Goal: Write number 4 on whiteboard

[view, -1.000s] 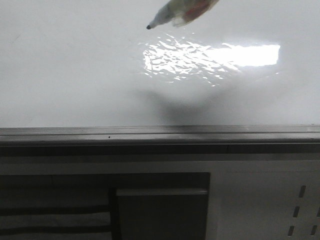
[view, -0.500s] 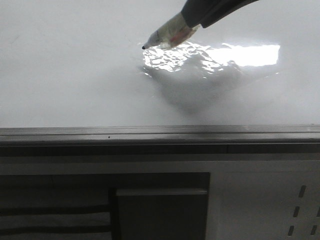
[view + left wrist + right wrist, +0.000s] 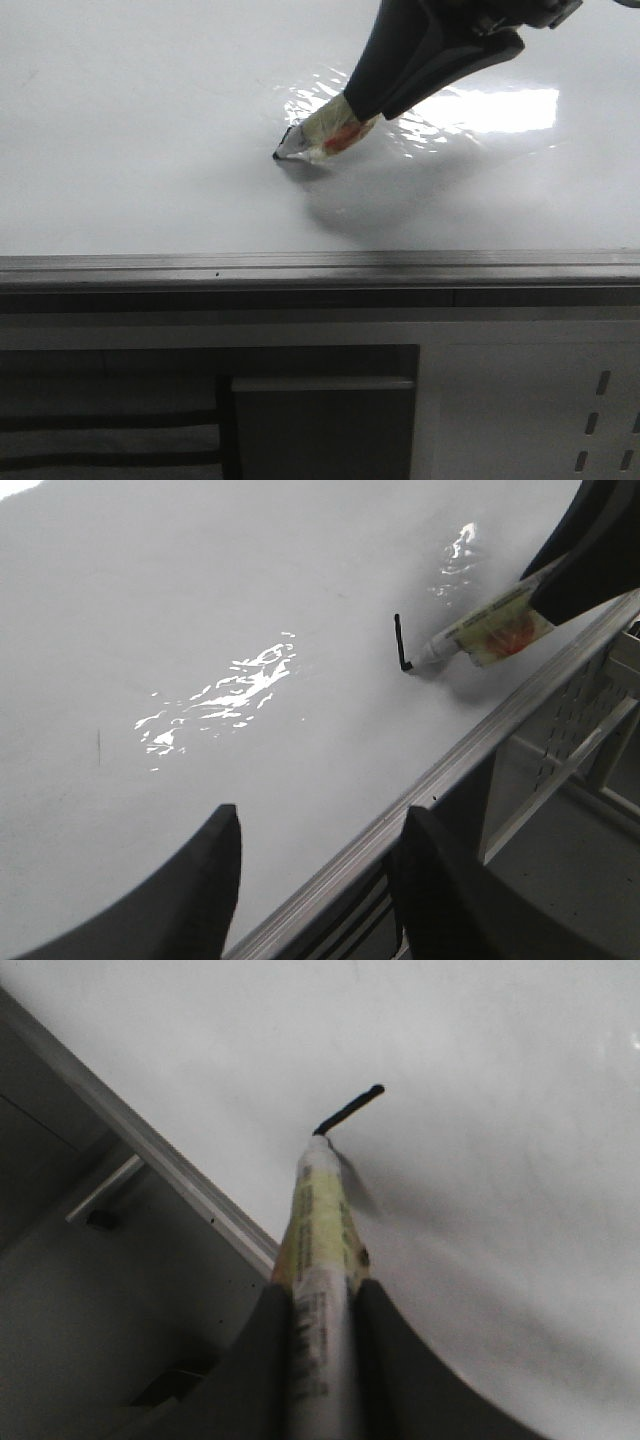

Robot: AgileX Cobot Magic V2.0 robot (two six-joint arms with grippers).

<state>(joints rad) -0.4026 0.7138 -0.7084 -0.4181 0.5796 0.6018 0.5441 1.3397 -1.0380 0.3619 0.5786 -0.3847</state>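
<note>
Right gripper [image 3: 322,1305] clamped the marker [image 3: 322,138], tilted so its tip met the whiteboard [image 3: 150,150]; first stroke [image 3: 400,642] laid. Left gripper [image 3: 315,865] idle, fingers apart.

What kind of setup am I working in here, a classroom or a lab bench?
Most likely a lab test bench, not a classroom: the whiteboard lies flat like a tabletop with a grey edge rail, a white perforated panel sits below it, and the right gripper holds a marker.
</note>
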